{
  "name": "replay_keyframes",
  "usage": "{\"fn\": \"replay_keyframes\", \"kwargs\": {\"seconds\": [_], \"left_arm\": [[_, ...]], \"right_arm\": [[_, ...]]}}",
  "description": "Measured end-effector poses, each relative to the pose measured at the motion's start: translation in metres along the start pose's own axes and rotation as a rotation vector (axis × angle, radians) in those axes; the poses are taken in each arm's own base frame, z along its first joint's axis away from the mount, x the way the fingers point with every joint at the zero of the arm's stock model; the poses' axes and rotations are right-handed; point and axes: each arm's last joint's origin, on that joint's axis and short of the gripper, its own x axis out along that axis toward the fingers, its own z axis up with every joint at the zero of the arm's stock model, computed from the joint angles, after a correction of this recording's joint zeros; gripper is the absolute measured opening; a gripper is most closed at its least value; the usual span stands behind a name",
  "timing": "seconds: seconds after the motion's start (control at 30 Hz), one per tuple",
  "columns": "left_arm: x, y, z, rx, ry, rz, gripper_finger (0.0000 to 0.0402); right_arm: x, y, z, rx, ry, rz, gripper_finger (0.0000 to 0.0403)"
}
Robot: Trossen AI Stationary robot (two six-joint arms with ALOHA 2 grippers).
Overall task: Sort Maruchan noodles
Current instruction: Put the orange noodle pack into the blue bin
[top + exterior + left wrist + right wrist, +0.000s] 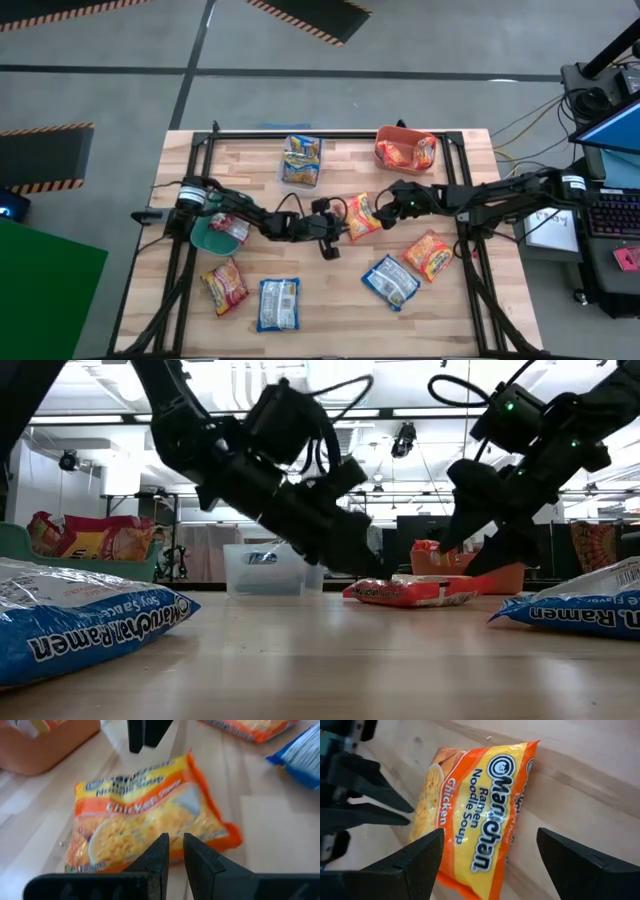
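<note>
while the left gripper (338,232) sits nearly closed beside the chicken packet (362,216), the right gripper (487,851) gapes wide over it.

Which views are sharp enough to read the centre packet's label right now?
Right wrist view: chicken packet sharp, label readable between the right tool. Left wrist view: same packet soft, print smeared. Low view: arms backlit to dark shapes by ceiling lights.

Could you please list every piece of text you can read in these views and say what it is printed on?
"Maruchan Ramen Noodle Soup", "Chicken": orange packet between the two tools.
"Maruchan Ramen", "Soy Sauce": near blue packet, upside down in the low view.
"Ramen": blue packet at the low view's right edge.
Printing on the other packets and on the packets in the bins is too small or blurred to read.
</note>
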Motion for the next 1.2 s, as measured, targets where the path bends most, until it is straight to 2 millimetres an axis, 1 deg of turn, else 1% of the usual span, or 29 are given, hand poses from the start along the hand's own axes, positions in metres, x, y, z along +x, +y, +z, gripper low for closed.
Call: {"fn": "replay_keyframes", "kwargs": {"seconds": [0.17,0.4,0.83,1.03,1.13,1.2], "left_arm": [[0.003,0.0,-0.006,-0.02,0.024,0.009,0.0039],[0.004,0.0,-0.013,-0.035,0.064,0.011,0.0039],[0.002,0.001,-0.018,-0.043,0.076,0.012,0.0039],[0.002,0.001,-0.019,-0.038,0.078,0.013,0.0039],[0.002,0.001,-0.019,-0.04,0.075,0.013,0.0039],[0.002,0.001,-0.019,-0.042,0.069,0.013,0.0039]], "right_arm": [[0.011,-0.003,0.003,0.015,-0.017,0.001,0.0308],[0.026,-0.006,0.007,0.037,-0.008,0.059,0.0309],[0.058,-0.006,0.008,0.07,0.034,0.241,0.0307],[0.068,-0.004,0.01,0.068,0.029,0.25,0.0287],[0.068,0.001,0.014,0.047,0.023,0.282,0.0268],[0.068,0.002,0.015,0.04,0.023,0.289,0.0248]]}}
